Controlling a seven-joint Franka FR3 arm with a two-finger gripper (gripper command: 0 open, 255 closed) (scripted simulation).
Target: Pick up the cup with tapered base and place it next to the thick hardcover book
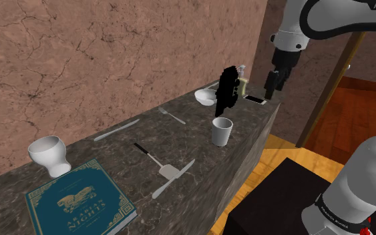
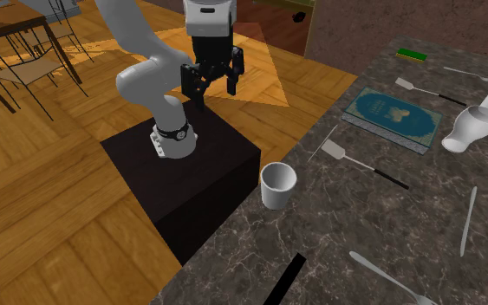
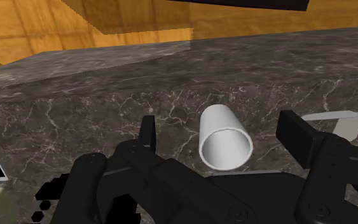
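My end effector (image 2: pixel 214 87) hangs released, its fingers (image 3: pixel 296 130) spread with nothing clasped between them. It is up in the air on the side of the table (image 2: pixel 406 225) where my stand (image 2: pixel 207 173) sits, and well apart from everything lying there.

The nearest thing below it is the white cup (image 3: pixel 225 137), which narrows toward its base. It stands upright just inside the table's edge facing my stand, untouched. Further along that edge a spatula (image 2: pixel 354 160) lies flat between the cup and the book. Beyond it, toward the table's far end, is the thick teal book (image 2: pixel 393 113) with gold ornament, lying flat and close to the same edge. A footed white vessel (image 2: pixel 471 127) sits just beside the book, on the side away from my stand.

As I judge it, no step of the task is done yet, and I am only lining up over the cup. I have yet to come down around it, clench, lift, carry it past the spatula and set it down beside the book.
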